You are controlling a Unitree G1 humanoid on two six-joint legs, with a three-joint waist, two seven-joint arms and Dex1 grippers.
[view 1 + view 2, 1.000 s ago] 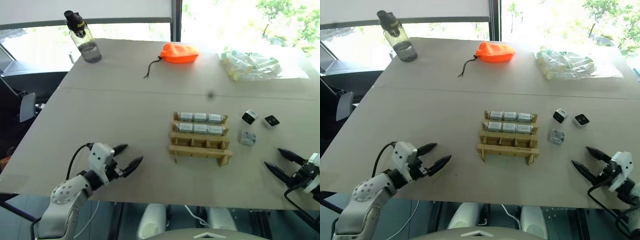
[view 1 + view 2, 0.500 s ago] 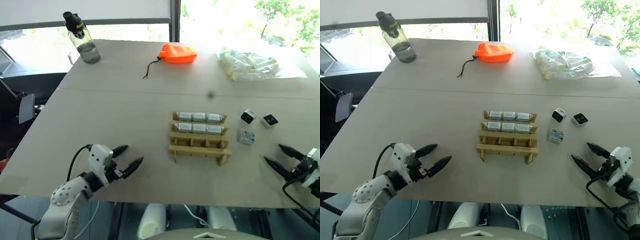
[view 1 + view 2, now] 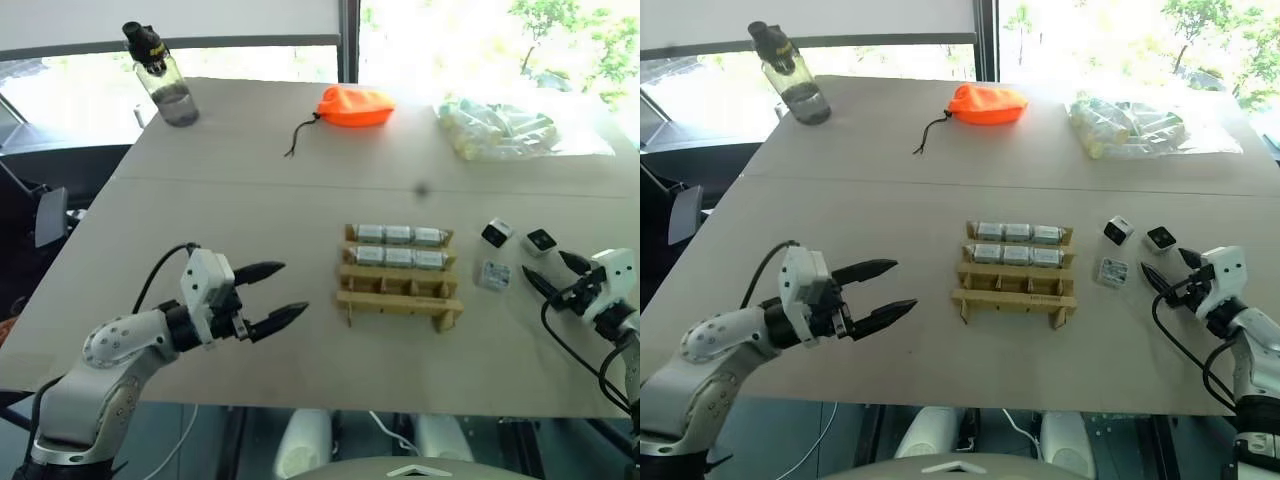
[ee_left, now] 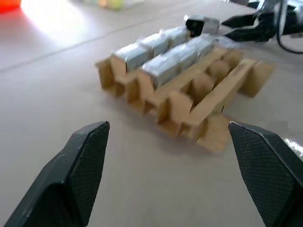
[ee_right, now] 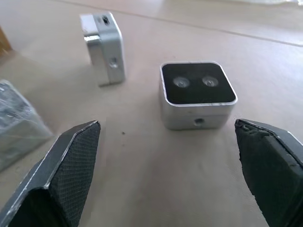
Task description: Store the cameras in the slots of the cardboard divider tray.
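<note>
**Right gripper lined up on a loose camera**

The camera (image 5: 198, 96) lying face-up just ahead of the right gripper (image 5: 165, 142) looks small, rigid and light, with smooth metal sides that may slip; its two flat side walls seem the best hold, clear of the black lens face. Two more cameras (image 3: 1118, 230) sit just beyond, beside the cardboard divider tray (image 3: 400, 296), whose far two rows are filled. Both the right gripper and the left gripper (image 3: 276, 295) are spread wide and empty.
</note>
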